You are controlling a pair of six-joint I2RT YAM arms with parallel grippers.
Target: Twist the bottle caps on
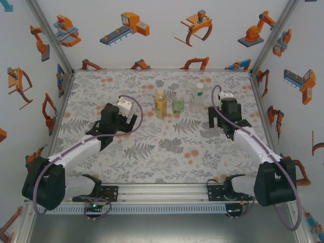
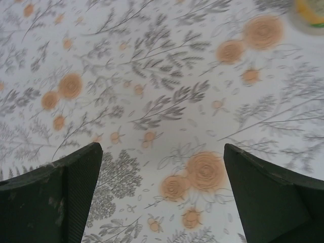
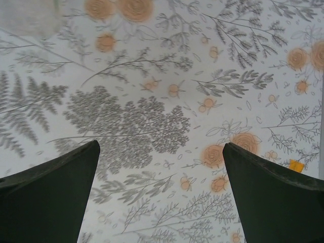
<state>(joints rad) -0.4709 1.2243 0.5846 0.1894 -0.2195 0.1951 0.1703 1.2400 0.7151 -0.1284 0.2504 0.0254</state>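
Three in a row: yellow bottle (image 1: 160, 105), green bottle (image 1: 178, 106), clear bottle (image 1: 197, 101); caps (image 1: 200, 86) on two. Either side of the yellow bottle, left gripper (image 2: 162, 152) and right gripper (image 3: 159, 149) gape empty.

White links and black joint housings make up the left arm (image 1: 76, 151) and right arm (image 1: 255, 144). A purple cable (image 1: 141, 109) runs along each. The left tool (image 2: 162, 147) and right tool (image 3: 161, 144) have dark wedge fingers (image 2: 76, 195), ribbed inside. Black bases (image 1: 101, 193) sit on the rail (image 1: 162, 190).
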